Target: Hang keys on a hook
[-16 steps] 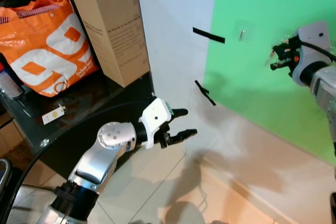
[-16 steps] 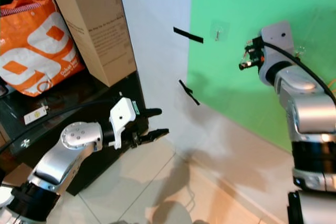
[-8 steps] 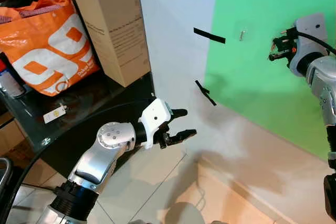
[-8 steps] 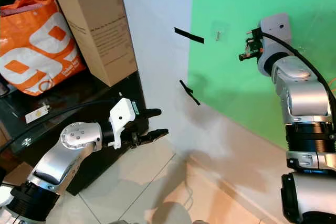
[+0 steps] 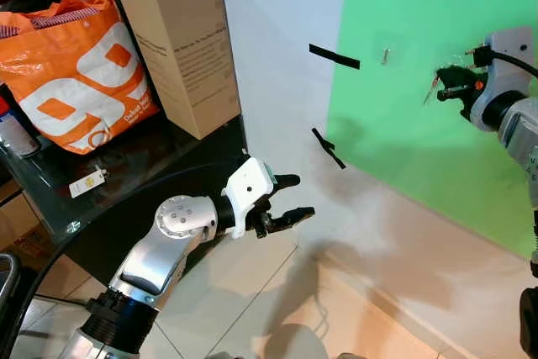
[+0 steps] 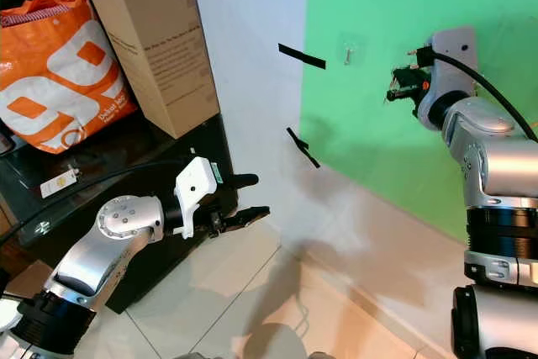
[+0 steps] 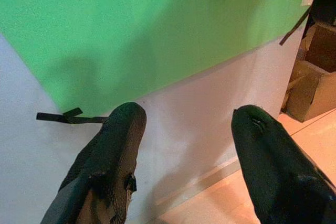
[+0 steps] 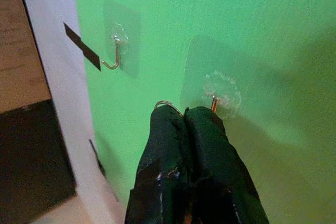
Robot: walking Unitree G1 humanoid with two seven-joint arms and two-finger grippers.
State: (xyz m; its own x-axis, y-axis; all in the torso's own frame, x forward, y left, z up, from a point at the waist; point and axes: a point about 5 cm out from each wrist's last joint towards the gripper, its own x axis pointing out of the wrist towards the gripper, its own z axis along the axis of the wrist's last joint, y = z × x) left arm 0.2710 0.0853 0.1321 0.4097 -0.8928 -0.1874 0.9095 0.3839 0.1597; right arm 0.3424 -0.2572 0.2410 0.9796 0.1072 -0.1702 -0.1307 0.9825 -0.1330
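My right gripper [image 8: 186,116] is clenched on the keys' ring [image 8: 164,104], right up against the green panel [image 8: 252,35] at the near hook [image 8: 216,102]; keys look light, stiff and slippery, so I'd pinch the ring itself; a second hook [image 8: 112,56] sits beside; left gripper [image 5: 290,197] hangs released, low.

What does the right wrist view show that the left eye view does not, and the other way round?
Right wrist view: the right gripper, fingers shut, seen close up with a key ring at its tips, beside the near hook on a clear pad. Left eye view: the open left gripper and orange bag. Both: the green sheet, the cardboard box and the far hook.
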